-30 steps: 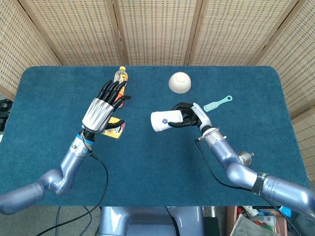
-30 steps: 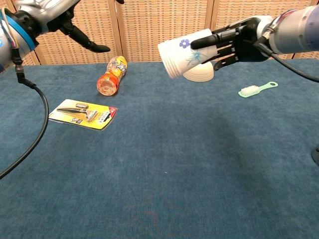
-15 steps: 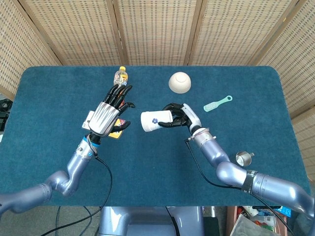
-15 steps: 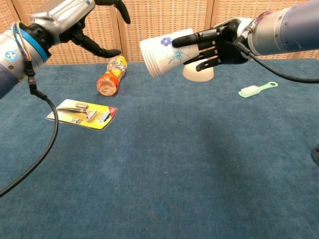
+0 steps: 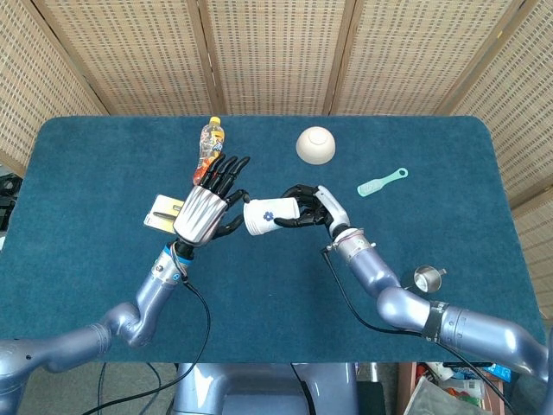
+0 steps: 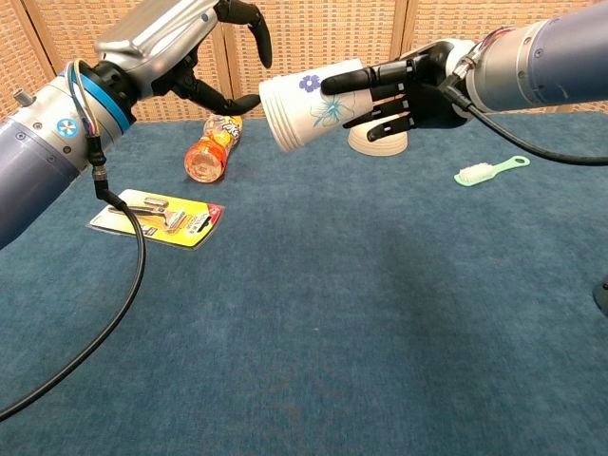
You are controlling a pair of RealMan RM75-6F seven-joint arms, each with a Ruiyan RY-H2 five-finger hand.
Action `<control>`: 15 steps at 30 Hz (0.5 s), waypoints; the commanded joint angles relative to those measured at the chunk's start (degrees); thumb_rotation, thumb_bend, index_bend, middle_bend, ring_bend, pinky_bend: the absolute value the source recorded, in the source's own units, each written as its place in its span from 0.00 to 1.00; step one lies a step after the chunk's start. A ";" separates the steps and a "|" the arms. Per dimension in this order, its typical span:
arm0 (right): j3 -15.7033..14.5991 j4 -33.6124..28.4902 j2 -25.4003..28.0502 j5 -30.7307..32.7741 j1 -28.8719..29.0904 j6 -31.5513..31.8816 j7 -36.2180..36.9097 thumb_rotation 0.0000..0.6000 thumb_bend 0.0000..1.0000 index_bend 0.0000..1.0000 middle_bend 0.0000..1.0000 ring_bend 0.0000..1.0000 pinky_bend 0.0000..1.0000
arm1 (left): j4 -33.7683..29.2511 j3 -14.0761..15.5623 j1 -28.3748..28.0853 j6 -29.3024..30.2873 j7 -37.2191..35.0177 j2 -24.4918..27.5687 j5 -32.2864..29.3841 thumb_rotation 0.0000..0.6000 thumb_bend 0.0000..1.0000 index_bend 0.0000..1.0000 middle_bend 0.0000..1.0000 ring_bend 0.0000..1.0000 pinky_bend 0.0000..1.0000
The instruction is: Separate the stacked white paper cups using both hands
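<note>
We are holding the stack of white paper cups with a blue flower print [image 6: 309, 103] up in the air above the blue carpeted desk [image 6: 380, 313], lying sideways with its rims pointing toward our left side. Our right robot hand [image 6: 404, 90] is wrapping its black fingers [image 6: 366, 78] around the bottom end of the stack and gripping it. Our left robot hand [image 6: 190, 43] is hovering just beside the stack's open end with its fingers spread and curved, holding nothing; its thumb tip is reaching almost to the rim, though we cannot tell whether it is touching. Below on the desk, a yellow carded razor pack [image 6: 157, 218] is lying flat, and farther back an orange plastic bottle [image 6: 211, 147] is lying on its side. A mint green brush [image 6: 489, 171] and an upturned cream bowl [image 5: 315, 144] are sitting toward the far edge.
</note>
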 commanded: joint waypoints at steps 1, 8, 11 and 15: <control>0.19 -0.05 0.11 -0.08 -0.27 -0.54 0.54 1.00 0.36 0.61 0.65 0.48 0.66 | 0.77 0.06 -0.32 0.21 0.23 -0.65 -0.15 1.00 0.31 0.48 0.00 0.00 0.00; 0.31 -0.33 0.31 -1.03 -0.53 -1.14 1.06 1.00 0.36 0.61 0.65 0.48 0.66 | 2.93 0.14 -1.23 0.08 -0.27 -2.35 -0.83 1.00 0.37 0.50 0.00 0.00 0.00; 0.23 -0.64 0.41 -1.36 -0.51 -1.22 1.06 1.00 0.36 0.61 0.65 0.48 0.66 | 3.32 0.29 -1.41 0.28 -0.55 -2.68 -0.83 1.00 0.40 0.51 0.00 0.00 0.00; 0.15 -0.98 0.50 -1.73 -0.54 -1.39 1.21 1.00 0.36 0.61 0.65 0.48 0.66 | 3.80 0.42 -1.67 0.71 -0.60 -3.14 -0.81 1.00 0.42 0.53 0.00 0.00 0.00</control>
